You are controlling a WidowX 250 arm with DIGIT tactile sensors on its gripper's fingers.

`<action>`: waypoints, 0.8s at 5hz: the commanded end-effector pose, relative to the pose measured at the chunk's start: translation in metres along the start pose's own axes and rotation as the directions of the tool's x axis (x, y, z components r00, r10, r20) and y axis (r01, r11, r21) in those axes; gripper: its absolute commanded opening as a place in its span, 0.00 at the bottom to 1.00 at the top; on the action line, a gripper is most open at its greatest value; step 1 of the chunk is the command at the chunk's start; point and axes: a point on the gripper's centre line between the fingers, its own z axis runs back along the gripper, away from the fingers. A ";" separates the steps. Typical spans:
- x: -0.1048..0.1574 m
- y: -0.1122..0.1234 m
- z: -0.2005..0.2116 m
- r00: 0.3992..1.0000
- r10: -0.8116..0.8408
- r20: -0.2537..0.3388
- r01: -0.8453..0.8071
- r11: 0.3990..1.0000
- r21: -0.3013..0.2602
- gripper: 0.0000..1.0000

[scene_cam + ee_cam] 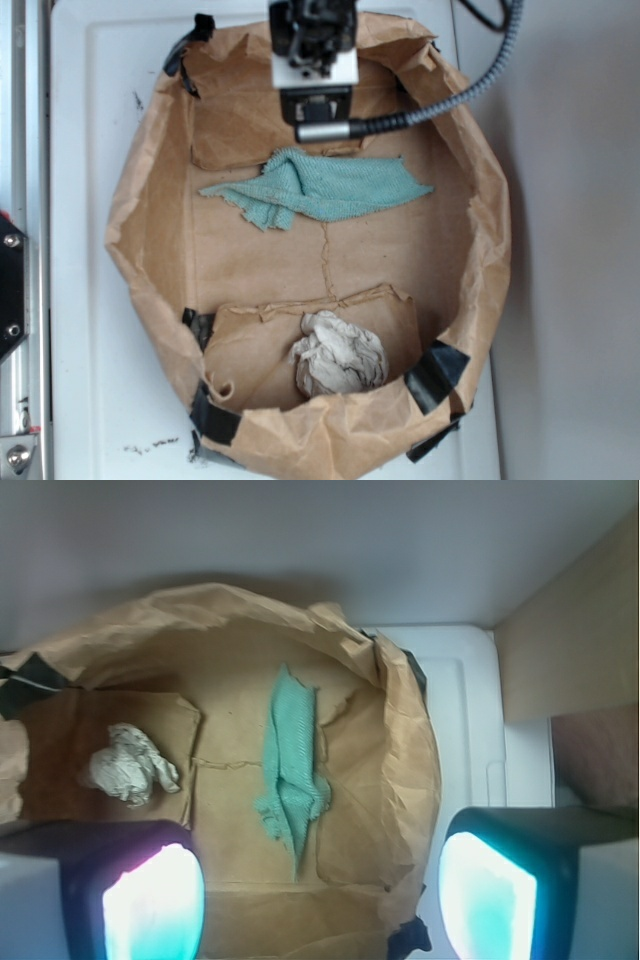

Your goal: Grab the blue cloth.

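Now | one blue cloth point(322, 187) | one pale wad point(338, 354) | one paper bag point(470, 300) | tool point(320, 895) spread wide, empty

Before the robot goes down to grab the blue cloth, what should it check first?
1. Teal-blue terry cloth in plain sight: ok.
2. Gripper open and holding nothing: ok.
3. Gripper right above the cloth: not ok, it sits off to one side near the brown paper wall.
4. Greyish-white crumpled wad apart from the cloth: ok.
5. Nothing lying on the cloth: ok.
6. Height left to descend: cannot tell.
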 end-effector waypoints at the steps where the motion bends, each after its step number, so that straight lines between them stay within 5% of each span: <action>1: 0.009 -0.002 -0.033 0.997 -0.066 0.051 0.062 0.994 0.088 1.00; 3: -0.002 -0.034 -0.129 0.977 -0.215 -0.005 0.213 0.965 0.153 1.00; 4: -0.004 -0.025 -0.151 0.978 -0.209 -0.026 0.211 0.965 0.157 1.00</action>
